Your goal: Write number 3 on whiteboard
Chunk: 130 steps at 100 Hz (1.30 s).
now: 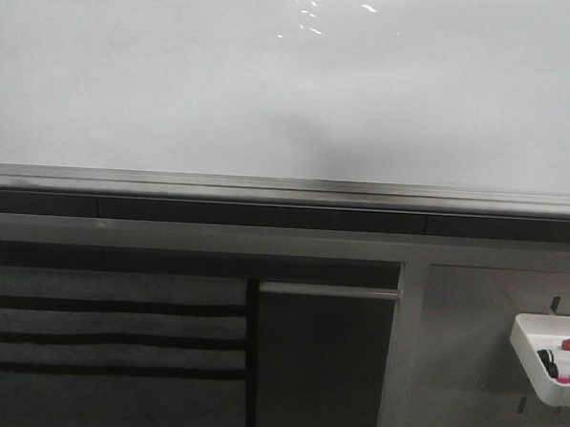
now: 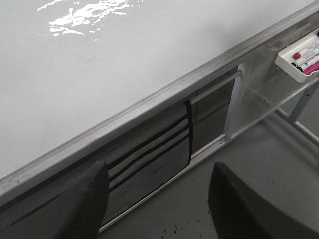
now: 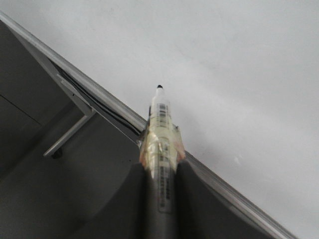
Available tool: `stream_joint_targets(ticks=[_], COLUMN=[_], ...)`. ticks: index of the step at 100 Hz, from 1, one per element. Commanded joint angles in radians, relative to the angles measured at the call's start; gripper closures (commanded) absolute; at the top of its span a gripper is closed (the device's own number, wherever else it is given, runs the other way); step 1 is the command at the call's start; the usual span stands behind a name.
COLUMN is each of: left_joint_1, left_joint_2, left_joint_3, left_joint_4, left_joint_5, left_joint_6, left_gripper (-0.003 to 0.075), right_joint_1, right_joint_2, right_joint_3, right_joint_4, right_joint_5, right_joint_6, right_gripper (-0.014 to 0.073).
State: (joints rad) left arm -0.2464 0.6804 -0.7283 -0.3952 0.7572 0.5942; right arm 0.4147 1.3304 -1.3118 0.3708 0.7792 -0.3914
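Whiteboard (image 1: 177, 83) glossy white, bright glare patches, grey metal lower edge. Felt pockets (image 1: 106, 348) grey with black horizontal stripes. Tray (image 1: 535, 365) white; markers (image 1: 564, 362) inside with red, black, pink caps. Marker (image 3: 162, 144) white, black tip, barcode print, yellowish tape band.

Marker tray (image 1: 535, 365) below whiteboard (image 1: 177, 83), right side

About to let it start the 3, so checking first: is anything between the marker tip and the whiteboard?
Nothing visible. In the right wrist view the marker, clamped in the right end effector, points its tip at bare whiteboard, with only open space between.
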Motion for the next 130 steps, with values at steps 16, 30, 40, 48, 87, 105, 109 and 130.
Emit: stream_joint_targets(ticks=[16,30,40,48,87,105,109,130], left_joint_1=[0.002,0.002,0.002,0.002,0.002,0.002,0.002,0.002], left_joint_2=[-0.002,-0.002,-0.002,-0.002,-0.002,-0.002,-0.002,-0.002], left_joint_3=[-0.028,-0.028,-0.028,-0.028,-0.028,-0.028,-0.028,-0.028], left_joint_4=[-0.032,-0.032,-0.032,-0.032,-0.032,-0.029,-0.024,-0.021], left_joint_5=[-0.062,-0.062,-0.062,-0.062,-0.062,-0.062,-0.062,-0.061], left_joint_6=[-0.012,-0.012,-0.012,-0.012,-0.012,-0.012,-0.012,-0.012], left_gripper=[0.031,0.031,0.031,0.031,0.031,0.031,0.031,0.031], right_joint_1=[-0.006,-0.009,-0.025,-0.051,-0.038,-0.034,-0.049,-0.087], right_joint_2=[0.156,0.221,0.237,0.233,0.247,0.267,0.259,0.234], right_joint_3=[-0.18,-0.202,-0.202,-0.202,-0.179,-0.209,-0.22,-0.203], right_joint_4=[-0.045,-0.077,-0.094,-0.098,-0.086,-0.096,-0.112,-0.119], right_joint_5=[0.001,-0.029,-0.047,-0.047,0.029,-0.016,0.018,0.214], right_joint_6=[0.002,0.002,0.002,0.012,0.025,0.025,0.025,0.025], right_gripper=[0.059,0.059,0.059,0.059,0.059,0.059,0.059,0.059])
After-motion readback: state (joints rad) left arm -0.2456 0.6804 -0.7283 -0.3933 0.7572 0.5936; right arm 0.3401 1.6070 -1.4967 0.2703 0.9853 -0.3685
